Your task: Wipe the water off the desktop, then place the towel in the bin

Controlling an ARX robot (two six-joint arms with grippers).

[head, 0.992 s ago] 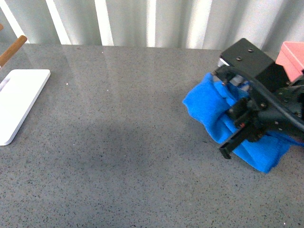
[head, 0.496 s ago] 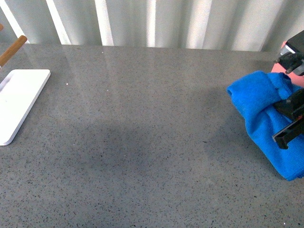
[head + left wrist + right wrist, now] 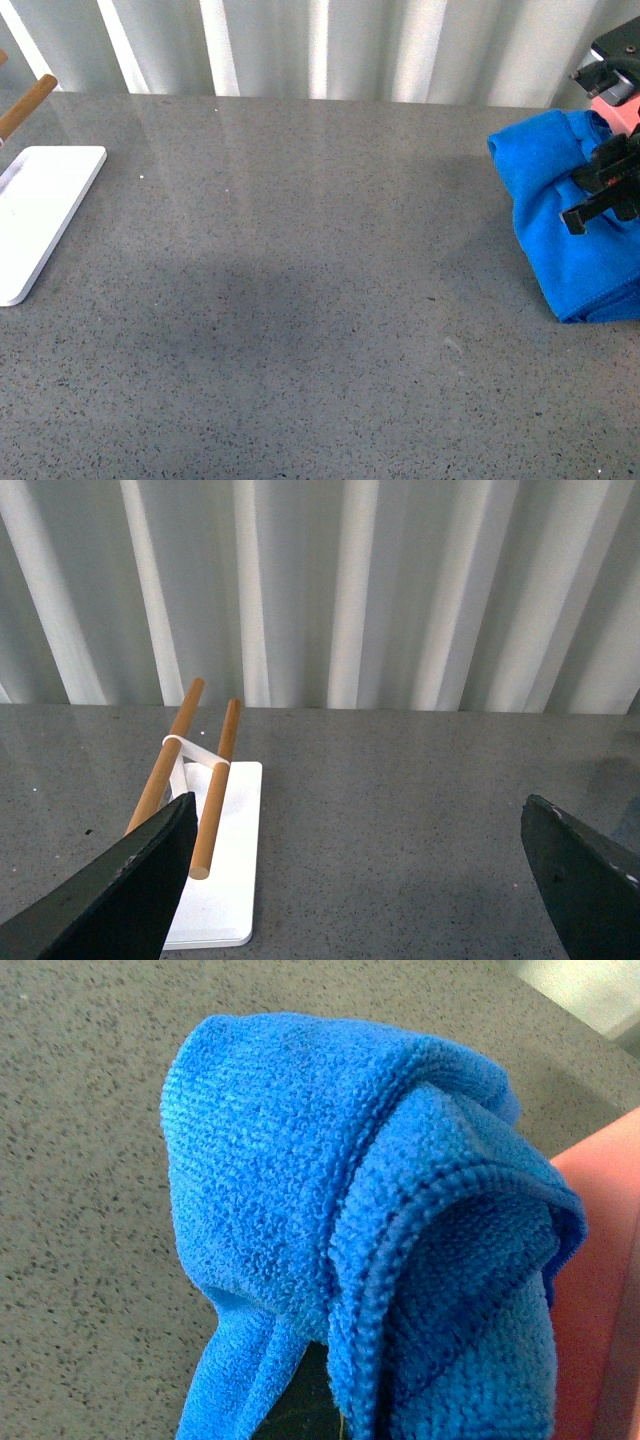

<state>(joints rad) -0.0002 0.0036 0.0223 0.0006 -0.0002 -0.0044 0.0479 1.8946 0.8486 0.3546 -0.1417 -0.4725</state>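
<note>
Right jaws grip the towel (image 3: 555,235) just beside the bin (image 3: 614,110); lift it clear above the bin's rim before releasing. Left jaws stand open.

Matte black and angular, the ARX robot's right gripper (image 3: 600,192) shows at the front camera's right edge as blocky plates and one straight, square-ended finger (image 3: 590,214), beneath a black housing (image 3: 620,45) fitted with a small grey metal part (image 3: 598,76). The left wrist camera catches only the two fingers (image 3: 120,890) of the left gripper (image 3: 355,875): broad, dark charcoal wedges with flat faces, their upper edges paler and flecked with tiny white specks. A thin sliver of black (image 3: 300,1402) is all the right wrist camera shows of its own arm.
</note>
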